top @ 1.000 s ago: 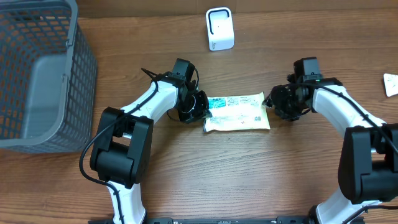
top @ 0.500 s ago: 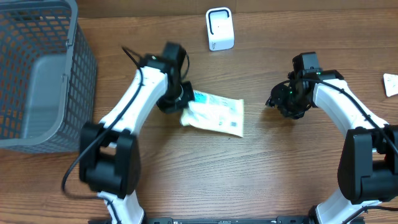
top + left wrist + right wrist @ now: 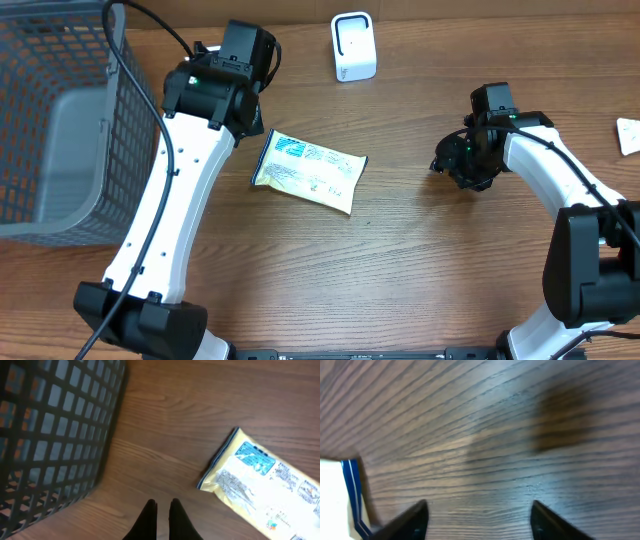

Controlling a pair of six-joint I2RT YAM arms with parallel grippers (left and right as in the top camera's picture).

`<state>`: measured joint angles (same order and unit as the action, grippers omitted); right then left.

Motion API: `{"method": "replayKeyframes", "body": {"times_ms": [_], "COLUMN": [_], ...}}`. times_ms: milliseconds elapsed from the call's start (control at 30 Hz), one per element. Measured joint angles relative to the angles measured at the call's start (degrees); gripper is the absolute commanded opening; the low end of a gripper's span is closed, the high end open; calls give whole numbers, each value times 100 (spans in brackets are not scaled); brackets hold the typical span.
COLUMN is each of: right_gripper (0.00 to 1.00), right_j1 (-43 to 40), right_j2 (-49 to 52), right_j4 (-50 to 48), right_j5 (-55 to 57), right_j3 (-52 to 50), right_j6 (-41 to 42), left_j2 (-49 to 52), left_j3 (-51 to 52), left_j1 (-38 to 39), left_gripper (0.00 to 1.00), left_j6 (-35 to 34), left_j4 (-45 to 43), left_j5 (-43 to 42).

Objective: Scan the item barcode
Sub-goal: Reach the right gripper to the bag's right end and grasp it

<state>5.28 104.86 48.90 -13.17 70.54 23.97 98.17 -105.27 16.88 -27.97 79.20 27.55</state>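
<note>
Wood-grain table (image 3: 400, 280), dark brown, and the packet (image 3: 308, 172) is lying flat on it, a bit skewed, not touching anything. It's a yellowish pouch with a blue label patch near one end and small print all over, but I can't pick out a barcode at this size.

The left gripper (image 3: 162, 516) is up off the table with its two black fingers (image 3: 149, 522) pressed together and nothing pinched between them. From the wrist cam the packet sits ahead of those fingers and off to their right, well apart from the tips. The grey mesh basket (image 3: 55, 435) is on the other side of the fingers, its wall running along their left.

The right gripper (image 3: 480, 520) is low over the wood with its fingers (image 3: 412, 522) spread apart, just bare table in the gap. A white edge with blue stripes pokes in past the left-hand finger, but it's too cropped to tell what it is.

The white scanner (image 3: 353, 46) stands at the far edge of the table, beyond both sets of fingers and clear of the packet.
</note>
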Motion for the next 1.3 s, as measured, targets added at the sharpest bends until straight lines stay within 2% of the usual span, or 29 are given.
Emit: {"method": "replayKeyframes", "body": {"times_ms": [67, 167, 200, 367, 400, 467, 567, 667, 767, 800, 867, 1300], "right_gripper": [80, 82, 84, 91, 92, 92, 92, 92, 91, 91, 92, 91], "right_j1": [7, 42, 76, 372, 435, 608, 931, 1266, 1515, 1569, 1681, 2291], "right_j2": [0, 0, 0, 0, 0, 0, 0, 0, 0, 2, 46, 737], "right_j4": [-7, -48, -90, -461, -527, -835, -1462, -2011, -2387, -2452, -2544, -3287], "right_j5": [-101, -378, -546, -1270, -1344, -1458, -1576, -1600, -1602, -1598, -1602, -1742], "right_j3": [0, 0, 0, 0, 0, -31, -190, -402, -555, -588, -623, -601], "right_j6": [-72, -177, -188, 9, 81, 343, 872, 1410, 1869, 1989, 2199, 3097], "left_j2": [39, 195, 299, 1128, 1296, 1609, 2022, 2365, 2586, 2656, 2761, 3261], "left_j3": [0, 2, 4, 31, 42, 74, 107, 111, 111, 111, 111, 105], "left_j1": [-13, -13, -13, -24, -39, -55, -87, -107, -164, -197, -278, -372], "left_gripper": [55, 92, 100, 100, 96, 80, 67, 41, 23, 15, 4, 4], "left_j6": [11, -11, -11, -28, -28, -37, -28, -31, -35, -55, -52, -157], "left_j4": [33, -31, -61, -50, -52, -63, -157, -278, -313, -317, -326, -385], "left_j5": [-295, -848, -1014, -1480, -1543, -1655, -1808, -1880, -1928, -1934, -1961, -2284]}}
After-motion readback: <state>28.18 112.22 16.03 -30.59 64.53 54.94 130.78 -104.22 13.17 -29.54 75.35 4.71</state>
